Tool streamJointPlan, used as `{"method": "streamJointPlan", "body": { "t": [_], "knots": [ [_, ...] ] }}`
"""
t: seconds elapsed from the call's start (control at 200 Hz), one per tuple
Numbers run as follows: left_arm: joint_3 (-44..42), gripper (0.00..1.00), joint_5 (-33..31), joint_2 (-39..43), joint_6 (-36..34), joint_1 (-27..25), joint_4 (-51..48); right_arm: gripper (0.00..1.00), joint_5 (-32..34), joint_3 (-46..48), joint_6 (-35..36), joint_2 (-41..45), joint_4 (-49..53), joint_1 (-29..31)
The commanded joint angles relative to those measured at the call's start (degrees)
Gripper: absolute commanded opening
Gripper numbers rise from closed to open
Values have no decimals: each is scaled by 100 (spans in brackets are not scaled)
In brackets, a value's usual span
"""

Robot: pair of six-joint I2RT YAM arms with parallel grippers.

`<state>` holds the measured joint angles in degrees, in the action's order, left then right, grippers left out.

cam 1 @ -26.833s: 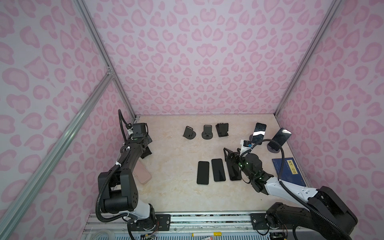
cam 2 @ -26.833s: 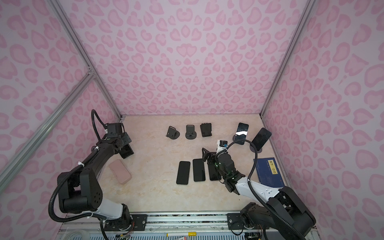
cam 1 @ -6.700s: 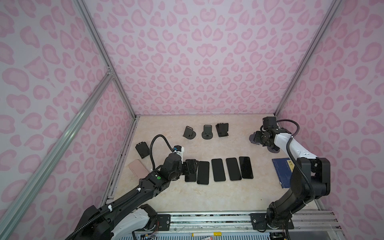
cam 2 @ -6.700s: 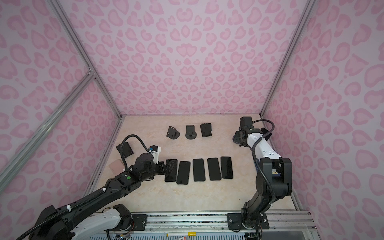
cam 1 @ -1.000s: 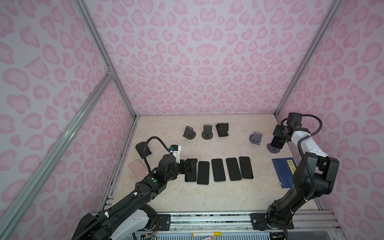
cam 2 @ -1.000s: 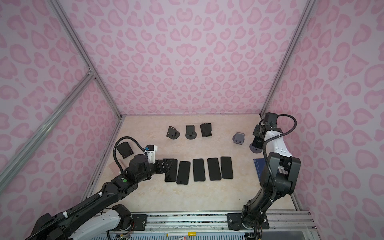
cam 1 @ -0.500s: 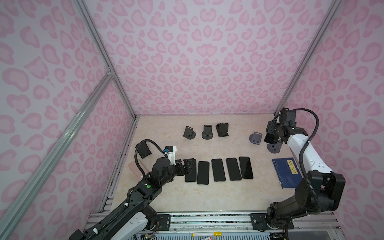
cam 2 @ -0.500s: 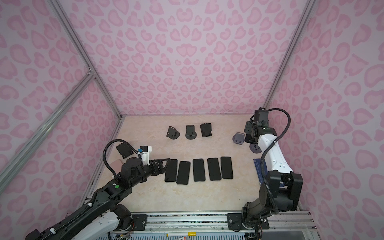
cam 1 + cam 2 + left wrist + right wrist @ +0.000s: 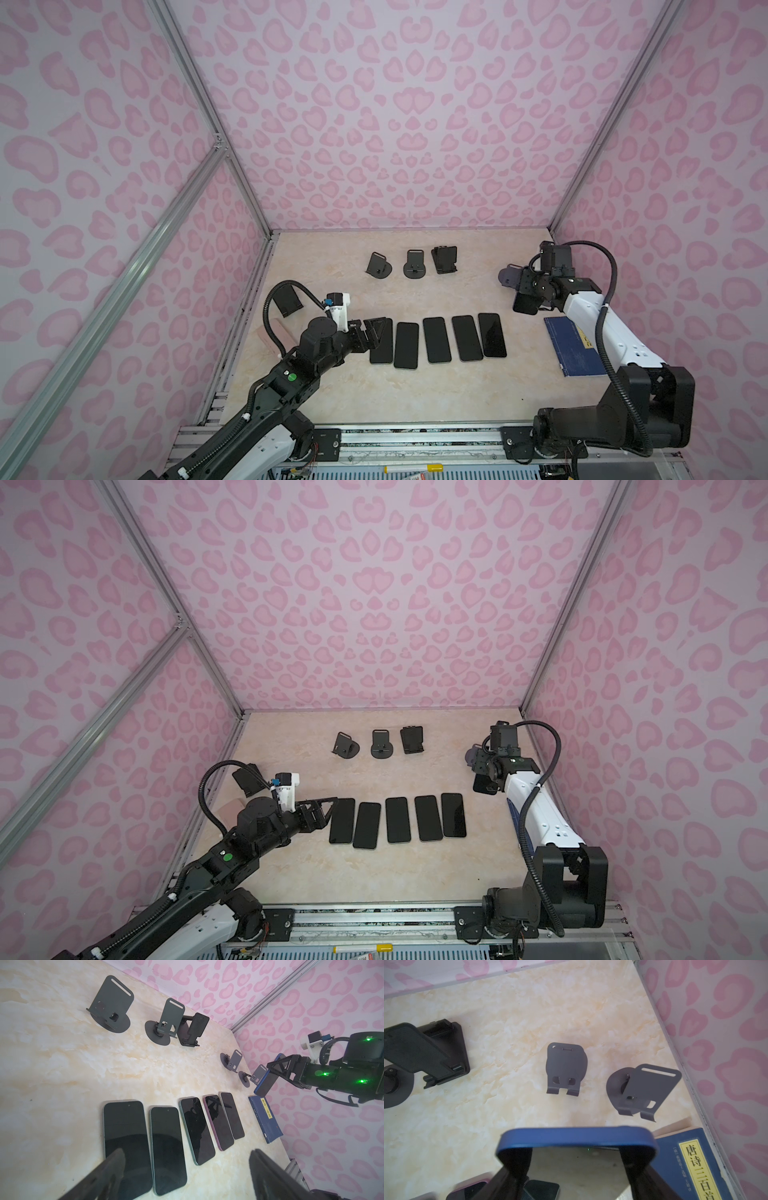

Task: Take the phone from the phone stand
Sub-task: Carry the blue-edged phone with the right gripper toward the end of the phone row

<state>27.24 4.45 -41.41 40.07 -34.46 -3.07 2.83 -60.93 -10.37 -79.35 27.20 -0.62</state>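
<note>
The blue-cased phone (image 9: 577, 1139) is likely a stiff, slick, fairly light but fragile slab, best pinched across its long edges. The right end effector (image 9: 527, 300) grips it so, aloft just beside the grey stand (image 9: 643, 1088), arm stretched toward the far corner. The left end effector (image 9: 187, 1159) gapes wide, empty, held high near the leftmost flat phone (image 9: 381, 350).
</note>
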Motion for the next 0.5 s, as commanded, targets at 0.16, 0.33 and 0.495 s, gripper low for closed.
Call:
{"method": "streamJointPlan", "body": {
  "t": [0.16, 0.33, 0.495],
  "knots": [
    [35, 97, -207, 163, 104, 9, -184, 58, -144, -135, -152, -228, 68, 351],
    [86, 96, -324, 195, 113, 10, -334, 58, -55, -358, -132, -278, 70, 711],
    [65, 97, -479, 252, 151, 9, -447, 58, 49, -434, -138, -287, 100, 922]
  ]
}}
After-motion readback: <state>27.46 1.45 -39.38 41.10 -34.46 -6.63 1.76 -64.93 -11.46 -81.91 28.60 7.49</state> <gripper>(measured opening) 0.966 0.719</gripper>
